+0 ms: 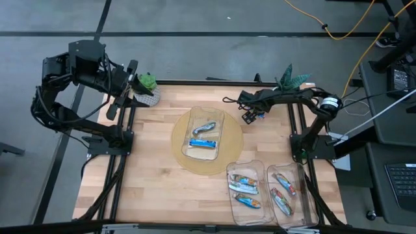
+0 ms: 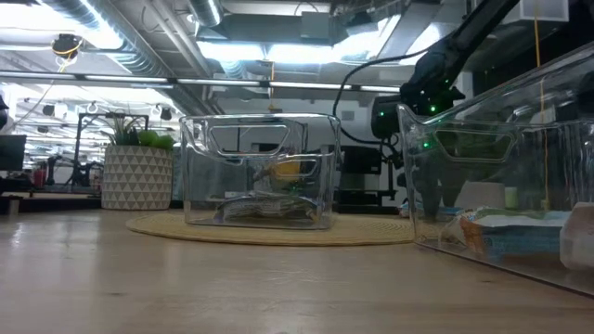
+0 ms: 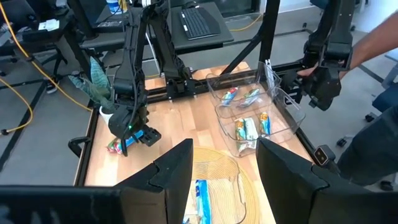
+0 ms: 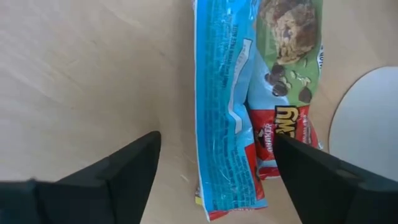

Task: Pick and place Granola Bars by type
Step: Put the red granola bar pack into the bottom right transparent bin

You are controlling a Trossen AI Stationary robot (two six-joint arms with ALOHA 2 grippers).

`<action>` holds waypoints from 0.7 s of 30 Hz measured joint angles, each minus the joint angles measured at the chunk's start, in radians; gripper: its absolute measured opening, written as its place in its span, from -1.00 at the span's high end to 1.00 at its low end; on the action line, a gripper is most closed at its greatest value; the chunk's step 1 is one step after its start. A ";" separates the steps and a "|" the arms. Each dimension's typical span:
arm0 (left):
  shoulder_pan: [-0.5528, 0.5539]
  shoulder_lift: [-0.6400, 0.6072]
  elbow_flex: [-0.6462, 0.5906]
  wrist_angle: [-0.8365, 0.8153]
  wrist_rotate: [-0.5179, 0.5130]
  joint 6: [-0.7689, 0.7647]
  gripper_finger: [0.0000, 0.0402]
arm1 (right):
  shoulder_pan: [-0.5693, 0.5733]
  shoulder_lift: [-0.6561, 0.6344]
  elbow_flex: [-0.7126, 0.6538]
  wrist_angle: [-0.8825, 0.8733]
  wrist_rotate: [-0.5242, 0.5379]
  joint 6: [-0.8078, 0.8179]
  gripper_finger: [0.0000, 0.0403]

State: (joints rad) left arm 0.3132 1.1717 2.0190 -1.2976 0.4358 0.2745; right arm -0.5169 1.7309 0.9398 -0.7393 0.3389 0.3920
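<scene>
1. You're looking at a butcher-block wooden table (image 1: 149, 169) standing on a grey floor (image 1: 195, 39).
2. Beyond the table's far edge, a yellow cable (image 1: 351, 29) snakes across that floor.
3. Just off the table's right side, you've got a dark desk with a keyboard (image 1: 400, 182).
4. At the table's far left corner sits a potted plant (image 2: 136, 172) in a patterned white pot.
5. Behind the table, long ceiling lights (image 2: 306, 51) glow among exposed ducts.

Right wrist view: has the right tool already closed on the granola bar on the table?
No. The right tool is open, its fingers standing apart on either side of the granola bar, which lies flat on the table.
</scene>
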 joint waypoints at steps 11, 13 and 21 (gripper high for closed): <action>0.000 0.000 0.000 0.000 0.000 0.008 0.16 | -0.025 0.001 0.001 0.015 -0.095 -0.009 -0.55; 0.000 0.000 0.000 0.000 0.000 0.017 0.16 | -0.025 0.001 0.001 0.018 -0.108 -0.010 -0.55; 0.000 0.000 0.000 0.000 0.000 0.027 0.16 | -0.018 0.002 0.002 0.044 -0.235 -0.030 -0.55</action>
State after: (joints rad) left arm 0.3134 1.1717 2.0190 -1.2976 0.4361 0.3016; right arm -0.5352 1.7332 0.9413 -0.6951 0.1039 0.3622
